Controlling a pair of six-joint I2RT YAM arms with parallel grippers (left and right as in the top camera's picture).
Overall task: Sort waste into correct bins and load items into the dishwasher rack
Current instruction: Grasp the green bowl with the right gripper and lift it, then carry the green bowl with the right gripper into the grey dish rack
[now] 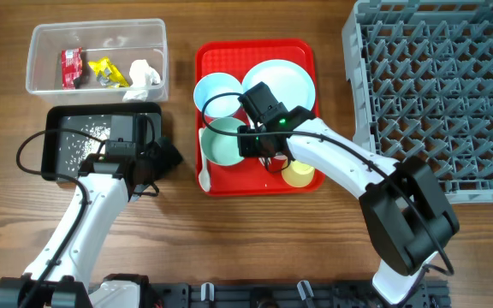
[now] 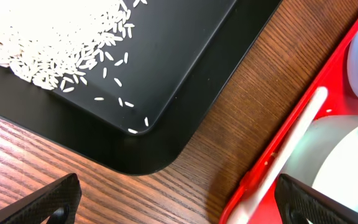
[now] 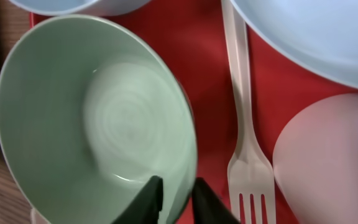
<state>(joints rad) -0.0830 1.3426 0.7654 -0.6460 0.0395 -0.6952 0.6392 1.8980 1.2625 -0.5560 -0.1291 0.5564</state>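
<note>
My right gripper [image 1: 248, 141] [image 3: 176, 199] is shut on the rim of a pale green bowl [image 1: 219, 144] [image 3: 92, 118] on the red tray [image 1: 229, 184]. A pale blue bowl [image 1: 216, 90], a round plate [image 1: 285, 81] [image 3: 316, 31], a white fork [image 3: 244, 124] and a yellow cup [image 1: 298, 174] lie around it. A white spoon [image 1: 204, 167] [image 2: 291, 143] lies at the tray's left edge. My left gripper [image 1: 168, 158] [image 2: 179, 199] is open and empty over bare wood between the black tray [image 1: 58, 162] [image 2: 185, 56] and the red tray.
The black tray holds rice grains [image 1: 84, 141] [image 2: 48, 43]. The clear tub [image 1: 37, 51] holds a red wrapper [image 1: 71, 67], a yellow wrapper [image 1: 107, 73] and a white tissue [image 1: 146, 75]. The grey rack [image 1: 435, 94] stands at the right.
</note>
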